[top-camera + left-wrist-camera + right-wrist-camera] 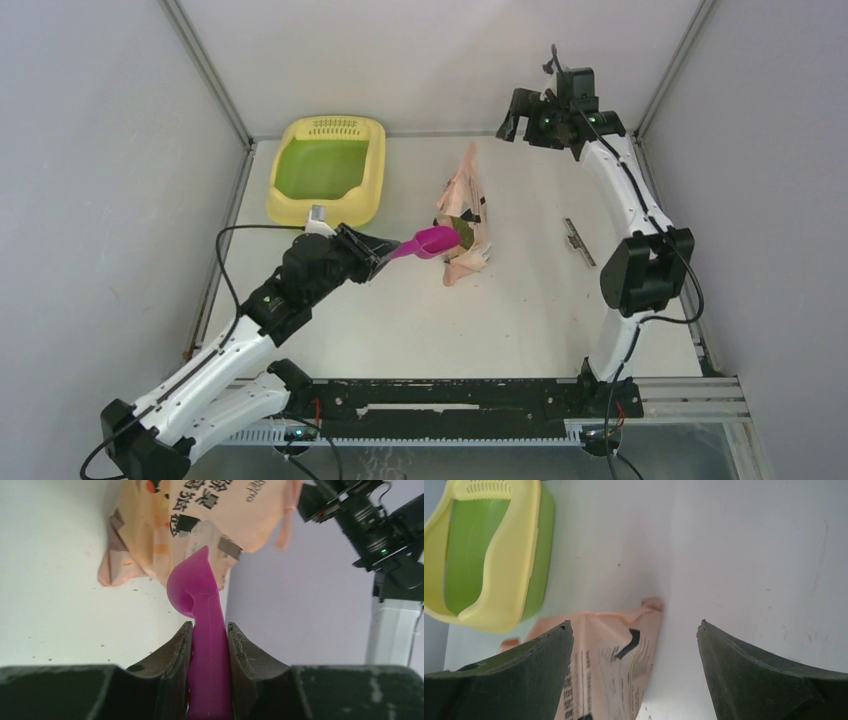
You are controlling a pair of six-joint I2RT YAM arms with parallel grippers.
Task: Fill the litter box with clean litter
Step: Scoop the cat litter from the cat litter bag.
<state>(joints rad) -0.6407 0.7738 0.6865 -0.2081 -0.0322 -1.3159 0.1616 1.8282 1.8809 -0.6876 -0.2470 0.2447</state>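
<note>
Scoop [432,241] is sitting pinched by its handle between your left fingers [385,252], which are standing partly closed on it. Its bowl is resting at the mouth of the bag [463,185], carrying no litter. Your right fingers [517,120] are hanging spread wide, gripping nothing, raised beyond the bag. Litter box [373,172] is lying at the far left corner of the worktop [520,300], green floor showing.

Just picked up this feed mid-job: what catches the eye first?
The magenta scoop, clamped in the left gripper, its bowl at the peach bag mid-table. Next the litter box at the far left, showing only bare green floor, and the right gripper open above the bag's far end.
</note>
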